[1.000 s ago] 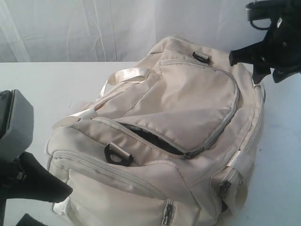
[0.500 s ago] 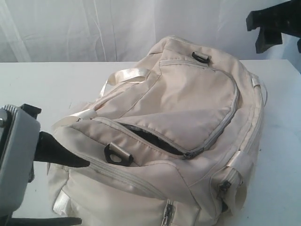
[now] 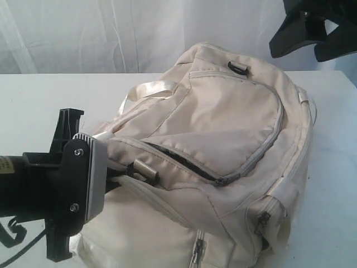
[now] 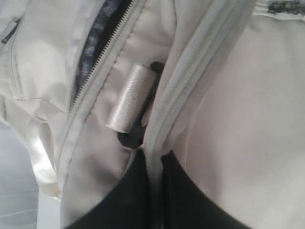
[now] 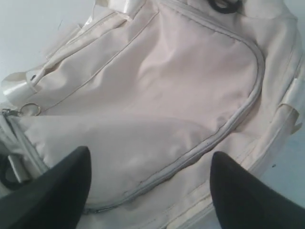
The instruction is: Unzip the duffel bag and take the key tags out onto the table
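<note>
The cream-white duffel bag (image 3: 223, 123) lies on the white table (image 3: 44, 100). Its curved top zipper is partly undone, showing a dark slit (image 3: 181, 166) of lining. My left gripper (image 3: 118, 177) is at the bag's near left end. In the left wrist view the left gripper (image 4: 152, 160) is shut on a fold of bag fabric along a zipper seam, just below the black strap ring (image 4: 136, 131) and its webbing loop (image 4: 128, 98). My right gripper (image 3: 312, 39) hangs open above the bag's far right end. In the right wrist view the right gripper (image 5: 150, 152) has nothing between its fingers. The key tags are hidden.
A white curtain (image 3: 111, 33) closes off the back of the table. The bag's webbing handles (image 3: 148, 89) lie loose on its left side. A second strap ring (image 3: 239, 68) sits at the far end, and side pocket zippers (image 3: 198, 251) face the front edge.
My left gripper came in from the lower left and shut on the bag's fabric beside the strap ring, bunching it and narrowing the slit. My right gripper rose away from the bag, to the upper right.
</note>
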